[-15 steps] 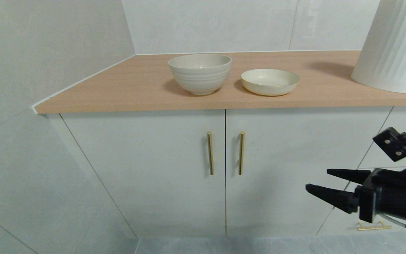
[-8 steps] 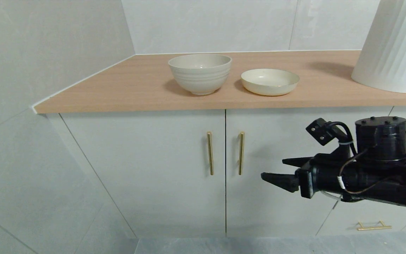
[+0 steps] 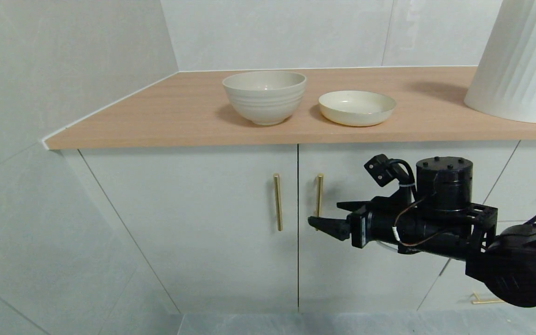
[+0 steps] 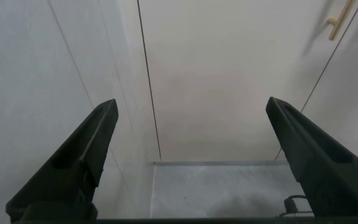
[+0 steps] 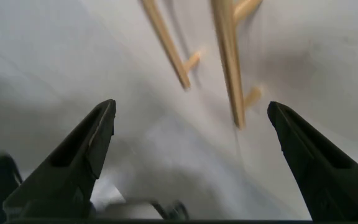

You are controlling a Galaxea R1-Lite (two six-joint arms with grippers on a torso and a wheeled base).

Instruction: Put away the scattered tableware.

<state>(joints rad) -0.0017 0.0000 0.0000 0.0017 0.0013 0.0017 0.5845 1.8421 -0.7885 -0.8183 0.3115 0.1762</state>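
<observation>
Bench [image 3: 179,116]: wooden, bearing deep bowl [image 3: 264,97] and shallow dish [image 3: 356,108] just beside each other, above shut cabinet door [image 3: 342,279]. Right claw [image 3: 328,215]: spread, empty, tips near lower half of gold handle [image 3: 319,190]. Recommended: centre bar between jaws, pinch squarely, pull straight outward, avoiding neighbouring handle [image 3: 277,202].
</observation>
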